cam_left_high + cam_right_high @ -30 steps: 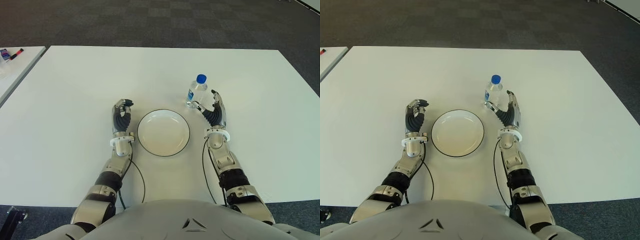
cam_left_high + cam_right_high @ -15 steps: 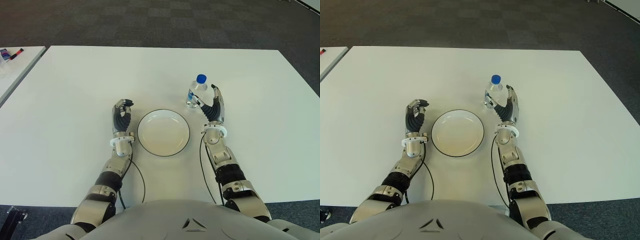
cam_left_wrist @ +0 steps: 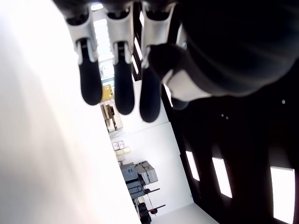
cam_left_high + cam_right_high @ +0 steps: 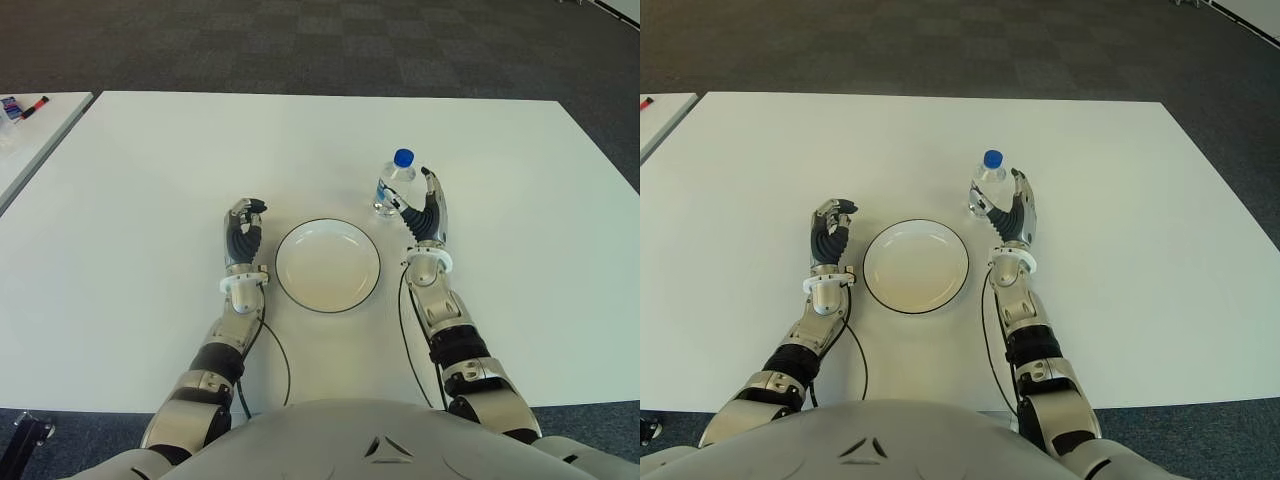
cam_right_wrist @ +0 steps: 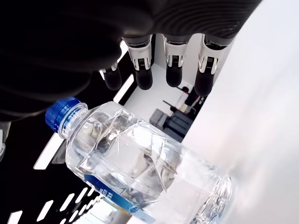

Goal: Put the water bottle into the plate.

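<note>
Right wrist view shows my right hand (image 5: 159,70) with its fingers (image 5: 174,74) spread apart and nothing in them yet; the water bottle (image 5: 140,172) stands upright on the table (image 5: 271,116) right inside the span of my palm, blue cap (image 5: 63,116) up, and I cannot tell whether any fingertip already touches it. From the eye views, my right hand (image 4: 425,215) sits just beside the bottle (image 4: 393,187), which is slightly ahead of it and toward my thumb side. The plate (image 4: 327,265) lies near, off past my thumb and a little back toward my wrist, empty.

To do this grasp well, I judge I should wrap the fingers round the clear body below the shoulder, not the cap, and close evenly so the thumb and fingers meet it together; a one-sided push would likely tip or slide such a light, slick bottle. The thin plastic will probably give, so a firm but gentle squeeze is best.

My left hand (image 4: 242,228) shows beside the plate, on its far side from my right hand, fingers curled and holding nothing.
</note>
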